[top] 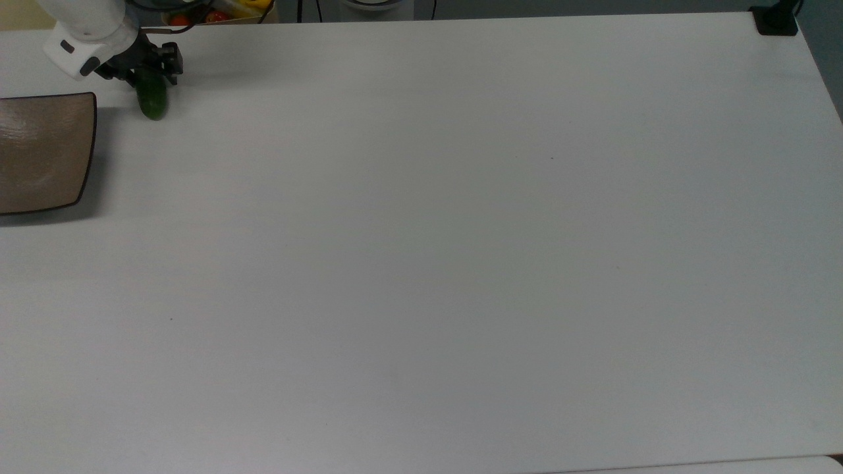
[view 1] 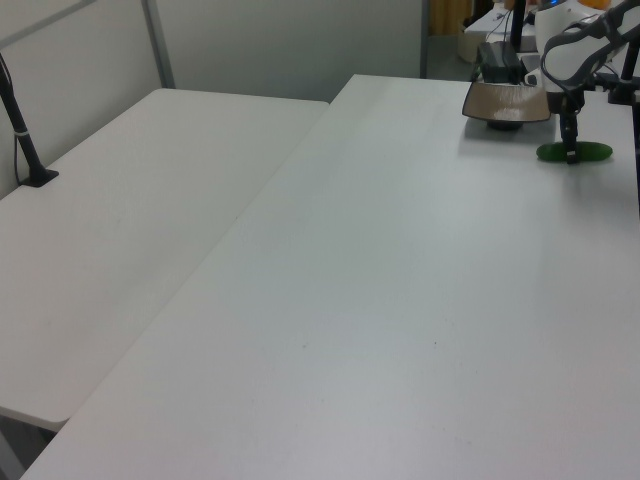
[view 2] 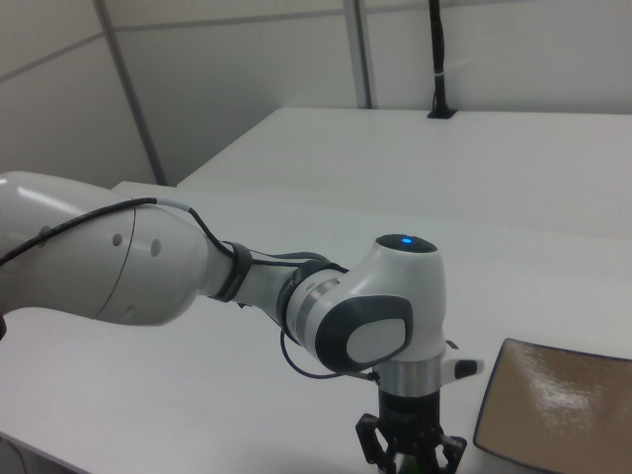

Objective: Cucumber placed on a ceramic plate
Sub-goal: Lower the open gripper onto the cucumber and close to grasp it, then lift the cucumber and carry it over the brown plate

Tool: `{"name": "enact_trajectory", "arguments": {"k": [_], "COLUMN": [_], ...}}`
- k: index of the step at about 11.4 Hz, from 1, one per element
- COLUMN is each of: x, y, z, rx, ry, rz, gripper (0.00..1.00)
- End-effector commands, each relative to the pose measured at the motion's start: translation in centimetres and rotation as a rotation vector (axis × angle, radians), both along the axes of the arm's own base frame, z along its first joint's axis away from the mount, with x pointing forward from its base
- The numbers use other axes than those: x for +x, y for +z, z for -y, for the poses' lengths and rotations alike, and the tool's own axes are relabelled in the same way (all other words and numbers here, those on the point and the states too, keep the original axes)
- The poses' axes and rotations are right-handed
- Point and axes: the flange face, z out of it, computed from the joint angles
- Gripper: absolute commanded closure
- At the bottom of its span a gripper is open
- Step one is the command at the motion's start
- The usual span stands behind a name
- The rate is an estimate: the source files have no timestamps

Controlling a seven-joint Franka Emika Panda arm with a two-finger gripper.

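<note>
- The cucumber (top: 153, 100) lies flat near the surface's (top: 461, 250) far-left corner in the top view, its long axis running toward the near edge
- The gripper (top: 150, 72) sits over its far half, fingers astride it crosswise; whether they have closed on it, I cannot tell
- The ceramic plate (top: 39, 153) waits just beside, at the left edge

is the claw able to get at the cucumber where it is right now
Probably yes. The claw is already down over the cucumber, which lies on the bare table beside the ceramic plate, not touching it. Nothing stands in the way.
</note>
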Motion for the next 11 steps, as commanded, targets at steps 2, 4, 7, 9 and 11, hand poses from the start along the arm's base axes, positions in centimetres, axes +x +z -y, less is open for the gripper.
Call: {"name": "enact_trajectory", "arguments": {"k": [2,4,7,9,11], "x": [0.6,2.6,7.0,8.6,9.5], "y": [1.1,3.3,7.7,10.5,13.0], "z": [0.0,-2.2,-6.5,-6.1,-2.6], "rx": [-0.021,-0.02,0.011,0.001,0.031], "ry": [0.013,0.004,-0.046,-0.052,-0.13], "rz": [0.022,0.041,0.121,0.195,0.288], "gripper": [0.84,0.83,0.83,0.83,0.82]}}
